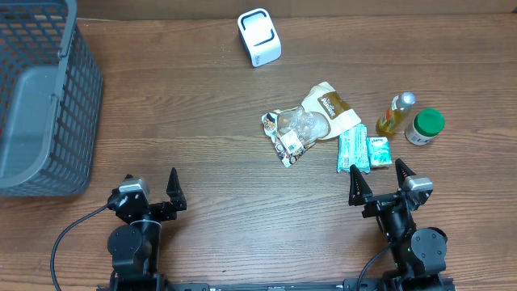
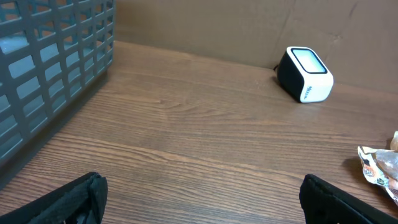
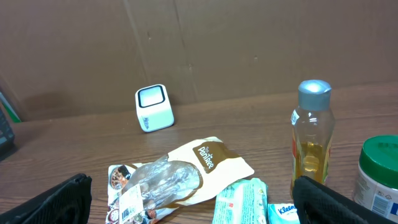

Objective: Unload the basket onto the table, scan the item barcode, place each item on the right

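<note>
1. The left gripper (image 1: 150,181) is hovering at the near edge of the brown wood-grain table (image 1: 202,162), its jaws standing wide apart and holding nothing.
2. The right gripper (image 1: 378,178) is likewise gaping wide and empty, sitting just in front of the group of goods.
3. The small white box-shaped barcode scanner (image 1: 259,37) with a dark window is standing at the far side of the table, well apart from both grippers.
4. The crumpled clear-and-brown snack bag (image 1: 311,121) is lying flat near the table's middle, between the scanner and the right gripper.
5. The teal tissue pack (image 1: 351,150) is lying just beside the bag, and a small teal carton (image 1: 379,151) is lying against it.
6. The clear bottle of yellow liquid with a silver cap (image 1: 395,114) and the white jar with a green lid (image 1: 425,126) are standing upright, side by side.
7. The grey plastic mesh basket (image 1: 40,97) is sitting at the far left corner.
</note>
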